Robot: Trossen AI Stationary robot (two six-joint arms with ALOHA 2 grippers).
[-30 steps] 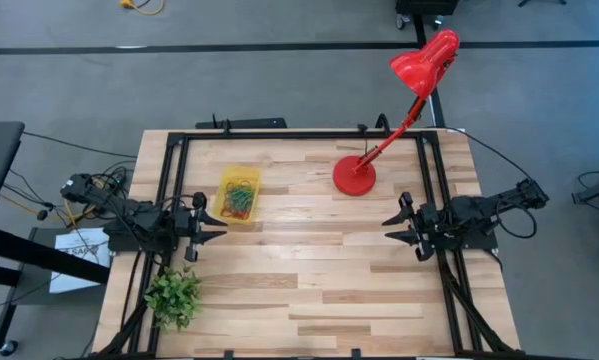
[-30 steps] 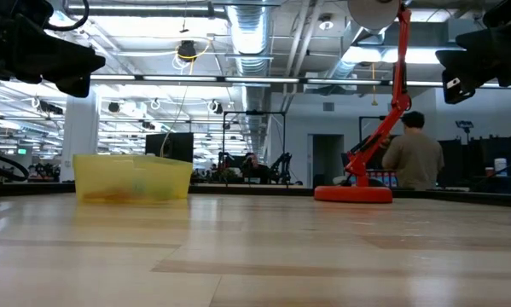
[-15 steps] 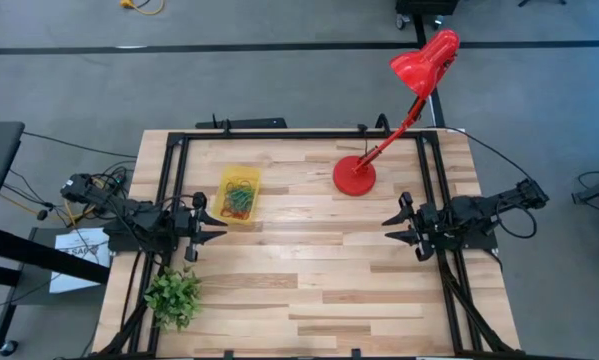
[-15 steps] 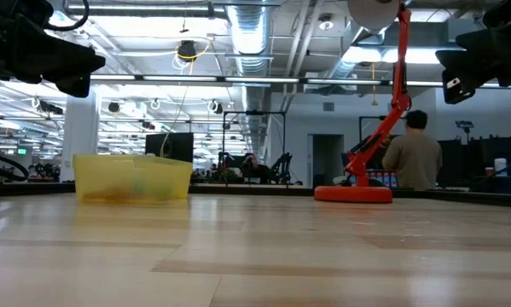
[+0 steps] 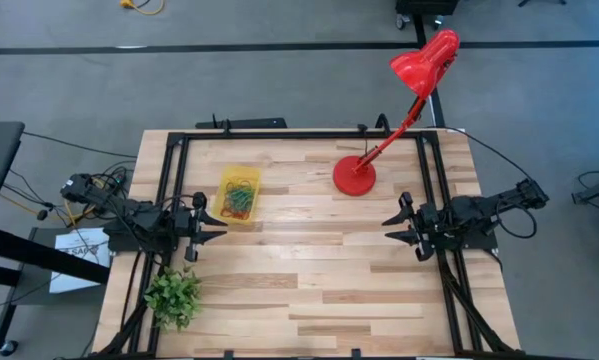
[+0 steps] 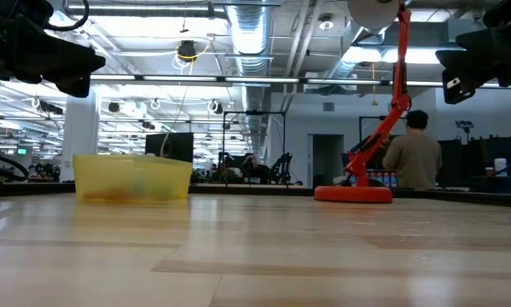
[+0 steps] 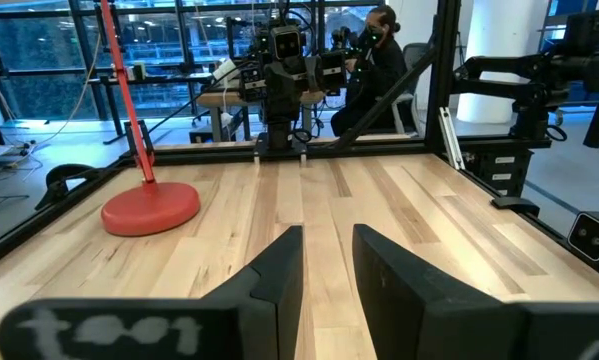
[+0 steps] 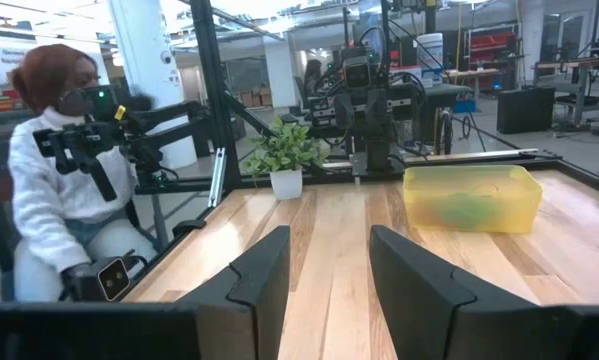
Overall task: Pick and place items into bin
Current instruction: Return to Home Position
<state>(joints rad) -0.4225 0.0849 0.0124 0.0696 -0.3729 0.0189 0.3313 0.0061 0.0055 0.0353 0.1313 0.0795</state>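
Left tool (image 5: 215, 226) fingers apart, empty; right tool (image 5: 389, 229) likewise; bands (image 5: 240, 200) inside bin (image 5: 241, 172).

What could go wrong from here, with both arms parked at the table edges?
1. The bin holding the bands sits close to the open left gripper; a careless next swing could knock it.
2. The red lamp leans its stem over the far right corner, possibly in the right gripper's path.
3. A person sits close beside the rig, perhaps within arm reach.
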